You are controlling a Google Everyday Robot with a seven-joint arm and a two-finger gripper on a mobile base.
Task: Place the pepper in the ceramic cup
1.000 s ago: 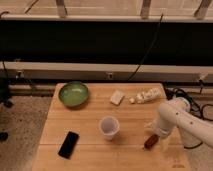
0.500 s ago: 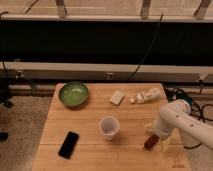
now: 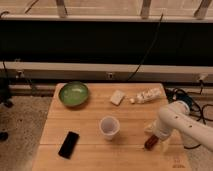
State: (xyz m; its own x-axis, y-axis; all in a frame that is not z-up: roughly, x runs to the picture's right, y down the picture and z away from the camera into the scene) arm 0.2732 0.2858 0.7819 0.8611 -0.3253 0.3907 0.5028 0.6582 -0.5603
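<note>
My gripper [image 3: 155, 137] sits low over the pepper [image 3: 149, 144] near the table [image 3: 90, 150] edge, four o'clock from the ceramic cup [image 3: 109, 126]; whether it grips, I cannot tell. I judge the pickup underway; next, lift and carry toward ten o'clock.

For me the cup [image 3: 109, 127] sat central on the table [image 3: 90, 113], bowl [image 3: 74, 94] behind-left, phone [image 3: 68, 144] front-left, gripper [image 3: 152, 137] by the pepper [image 3: 149, 145] on its right.

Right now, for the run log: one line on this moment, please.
gripper: low at pepper | pepper: right of ceramic cup, not in it
</note>
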